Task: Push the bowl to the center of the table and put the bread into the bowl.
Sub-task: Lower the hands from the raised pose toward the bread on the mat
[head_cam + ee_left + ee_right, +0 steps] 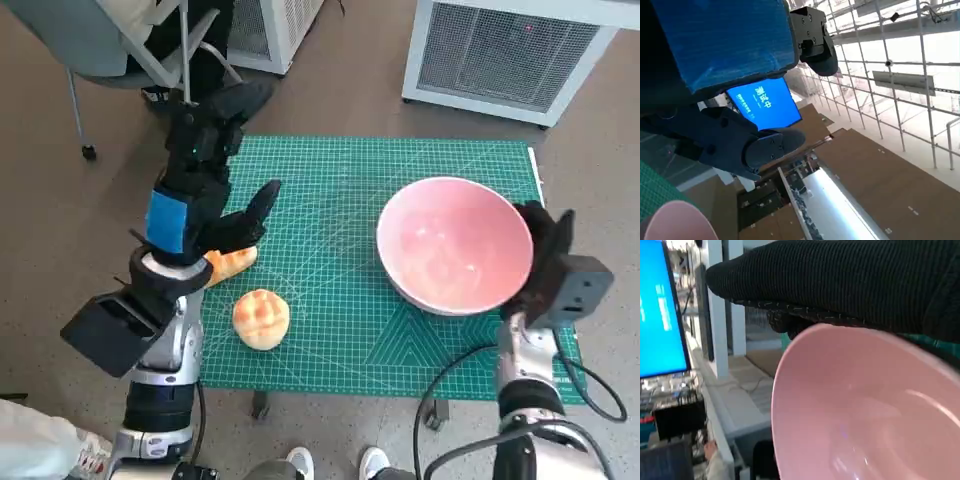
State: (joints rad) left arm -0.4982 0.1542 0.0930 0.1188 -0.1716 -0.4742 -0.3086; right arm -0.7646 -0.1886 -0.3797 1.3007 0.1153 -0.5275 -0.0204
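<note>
The right robot hand (541, 255) is pressing against the pink bowl (455, 243), holding nothing; the left robot hand (205, 190) is hovering wide over the bread (261, 318).

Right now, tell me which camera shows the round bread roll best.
The head view: the round bread roll lies whole on the green mat, near the left hand. Neither wrist view shows it.
</note>
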